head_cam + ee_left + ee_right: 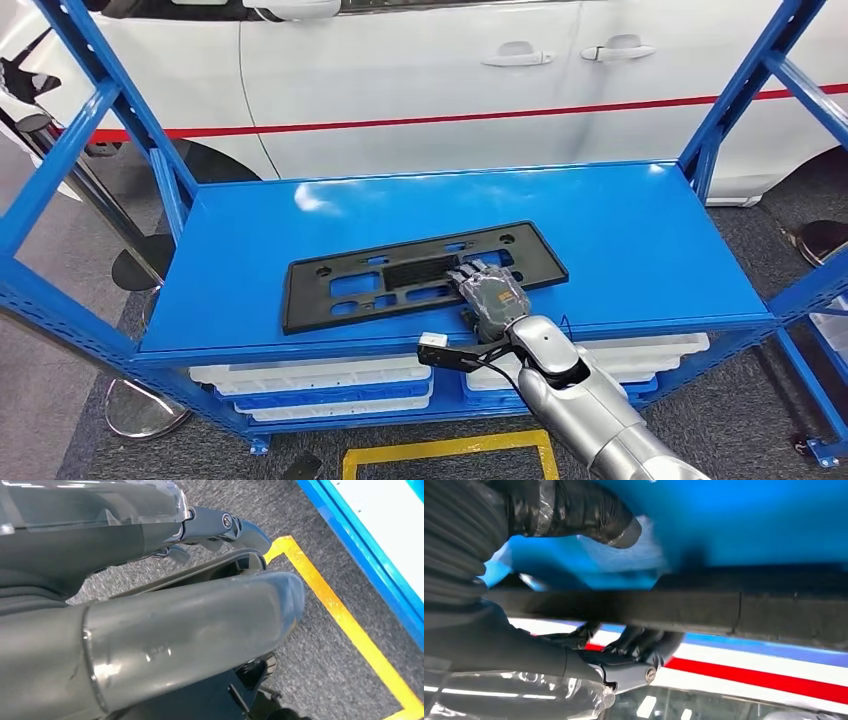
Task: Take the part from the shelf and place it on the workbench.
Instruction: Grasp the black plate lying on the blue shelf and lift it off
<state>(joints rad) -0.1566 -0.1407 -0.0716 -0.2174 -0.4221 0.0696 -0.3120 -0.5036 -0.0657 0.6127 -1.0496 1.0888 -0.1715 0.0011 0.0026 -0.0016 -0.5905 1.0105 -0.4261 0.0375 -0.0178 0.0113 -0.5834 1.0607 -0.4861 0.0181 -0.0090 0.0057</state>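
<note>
A blue metal shelf fills most of the head view, its slanted uprights rising at the far left and far right. Behind it stands a white car with a red stripe along its side. Over the shelf's top board, left of centre, is the part: a flat, black, oblong plastic panel with several cut-out holes, set slightly askew, its near long edge held up off the board, close to the shelf's front rim. At the panel's right half, the robot's right hand reaches in from below on a silver arm; its fingers lie on top of the panel, and in the right wrist view the thumb sits on one face of the black edge and dark fingers on the other, so the hand grips the part. Below the top board, white trays rest on a lower level. On the grey carpet in front runs a yellow floor line. The left hand hangs near the floor, and whether its fingers are apart or together cannot be told.
</note>
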